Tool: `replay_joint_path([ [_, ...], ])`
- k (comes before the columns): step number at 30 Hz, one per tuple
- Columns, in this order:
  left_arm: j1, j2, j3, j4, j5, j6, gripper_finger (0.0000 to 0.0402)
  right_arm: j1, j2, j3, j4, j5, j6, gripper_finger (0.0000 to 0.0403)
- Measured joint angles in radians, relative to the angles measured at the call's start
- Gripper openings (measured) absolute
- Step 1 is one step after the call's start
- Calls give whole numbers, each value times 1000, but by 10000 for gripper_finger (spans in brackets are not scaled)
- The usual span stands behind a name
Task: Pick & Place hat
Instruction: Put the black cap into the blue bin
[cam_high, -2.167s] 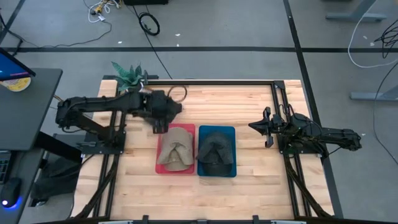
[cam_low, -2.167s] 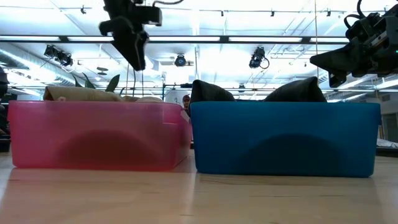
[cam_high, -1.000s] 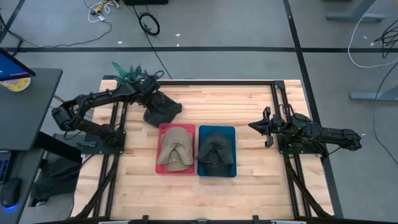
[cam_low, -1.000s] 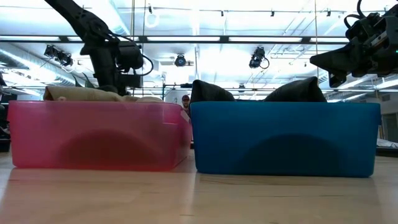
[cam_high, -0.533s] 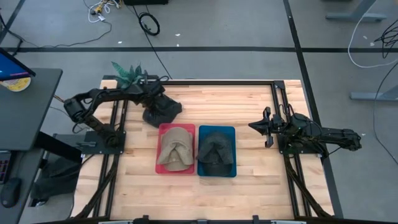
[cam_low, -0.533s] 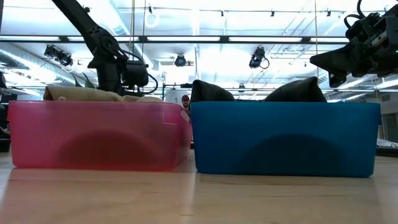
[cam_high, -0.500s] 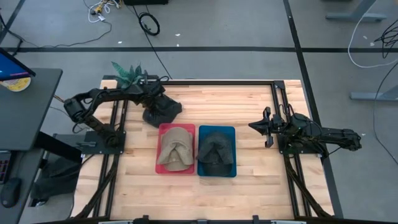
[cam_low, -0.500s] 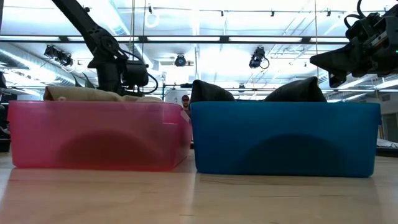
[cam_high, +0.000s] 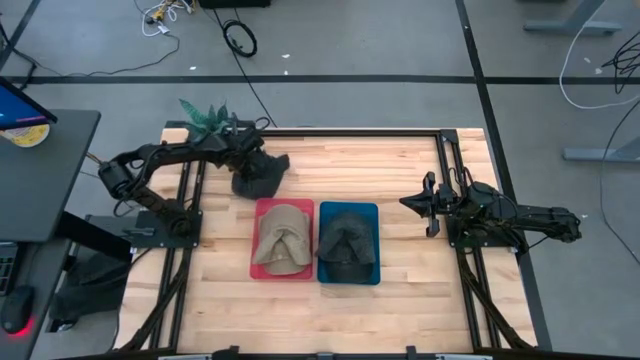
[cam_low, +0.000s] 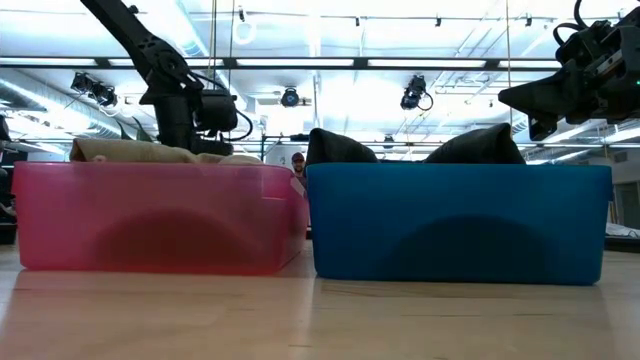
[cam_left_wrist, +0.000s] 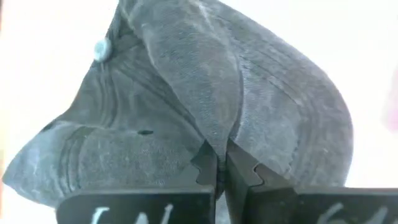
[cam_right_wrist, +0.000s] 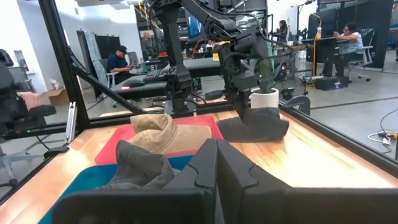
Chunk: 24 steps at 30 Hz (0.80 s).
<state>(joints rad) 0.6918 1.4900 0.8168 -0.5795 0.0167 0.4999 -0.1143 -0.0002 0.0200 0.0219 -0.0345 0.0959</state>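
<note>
A dark grey hat (cam_high: 259, 173) lies on the wooden table just beyond the red bin (cam_high: 258, 268), and my left gripper (cam_high: 247, 163) stands shut on it from above. The left wrist view shows the hat's crown (cam_left_wrist: 205, 93) filling the frame. In the red bin rests a tan hat (cam_high: 281, 238). Beside it, the blue bin (cam_high: 372, 275) holds a dark hat (cam_high: 346, 240). My right gripper (cam_high: 427, 203) waits shut at the table's right side, above the surface, touching nothing. My left gripper pinches a raised fold of the grey hat's crown (cam_left_wrist: 219, 138) between its two fingers (cam_left_wrist: 205, 163). They come from above, pointing down. Seen from the right wrist, the hat's underside (cam_right_wrist: 252, 134) sits on the table.
A potted plant (cam_high: 206, 118) stands at the table's far left corner, close behind the left arm. Black frame rails (cam_high: 350, 132) run along the far edge and both sides. Bare wood lies between the blue bin and my right gripper.
My left gripper has come down onto the grey hat and taken hold of its crown. It has then risen slightly. The hat has bunched up, its right side drawn in toward the gripper.
</note>
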Motion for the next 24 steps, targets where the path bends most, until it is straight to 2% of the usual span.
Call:
replay_joint_path([
  [6, -1, -53, 71, -13, -40, -56, 7, 0, 0, 0, 0, 0, 0, 9],
  [11, -43, -107, 137, -24, -45, -125, 7, 0, 0, 0, 0, 0, 0, 9],
  [19, -217, -137, 237, -21, -52, -240, 7, 0, 0, 0, 0, 0, 0, 9],
  [24, -358, -136, 285, -14, -137, -335, 7, 0, 0, 0, 0, 0, 0, 9],
])
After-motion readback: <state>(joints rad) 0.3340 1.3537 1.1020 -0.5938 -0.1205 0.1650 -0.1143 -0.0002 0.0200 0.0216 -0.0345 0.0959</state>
